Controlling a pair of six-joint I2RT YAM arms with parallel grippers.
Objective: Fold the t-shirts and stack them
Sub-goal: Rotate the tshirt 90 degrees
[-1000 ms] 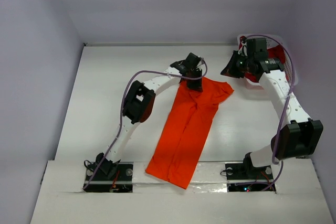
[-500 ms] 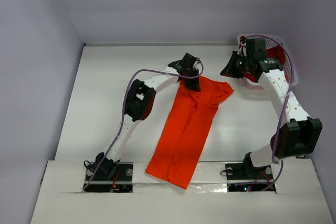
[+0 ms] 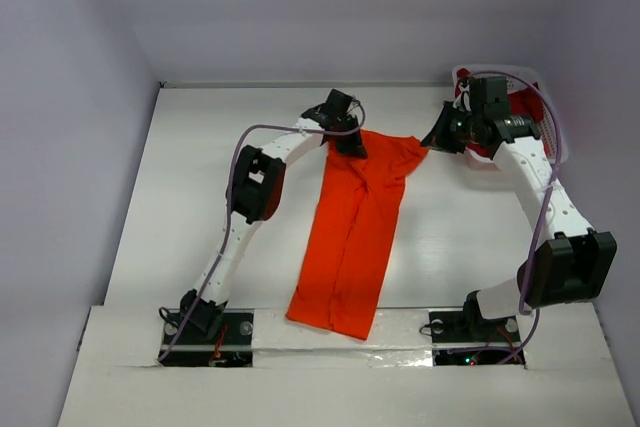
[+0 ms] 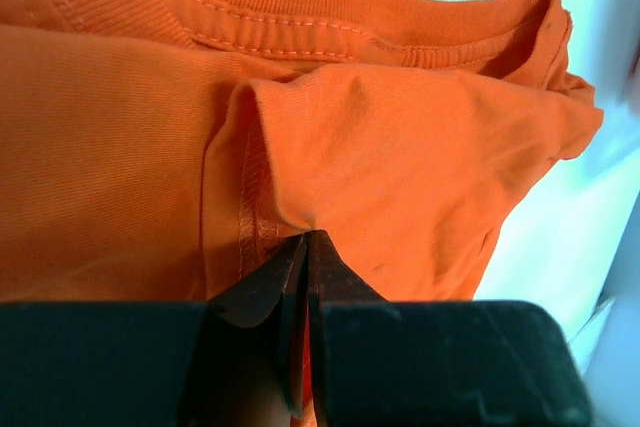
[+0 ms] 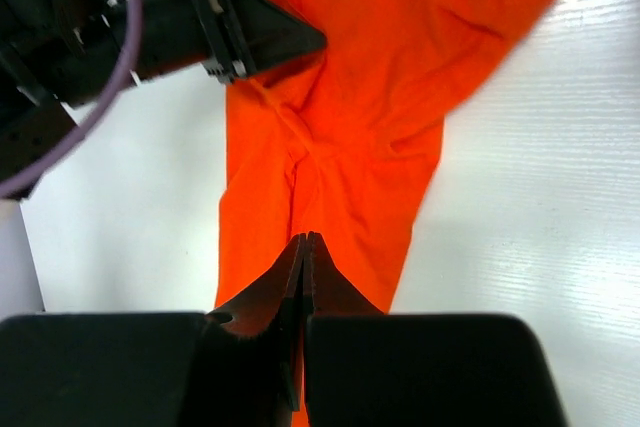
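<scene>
Left wrist view has the left gripper (image 4: 308, 237) closed, its tips pinching a small pucker of the orange tee (image 4: 400, 147) just under the ribbed collar. Beside the tips runs a stitched seam. From above, this gripper (image 3: 348, 142) sits at the far left corner of the tee (image 3: 350, 237). The tee lies as one long narrow strip on the white tabletop (image 3: 200, 167). It runs from the far middle toward the near edge, and its lower end reaches that edge between the two arm bases.

The right gripper (image 5: 304, 239) is closed too, its tips seen against the orange cloth. From above it (image 3: 437, 137) hangs just beside the far right corner of the tee. I cannot tell whether it touches or holds any cloth. Its camera also sees the left gripper (image 5: 290, 42) on the other side of the tee (image 5: 380, 97).

Behind the right gripper, in the far right corner, stands a white basket (image 3: 500, 72) with red cloth (image 3: 533, 105) inside. The right arm (image 3: 535, 177) and its purple cable (image 3: 545, 207) cross over the basket and hide a big part of it.
</scene>
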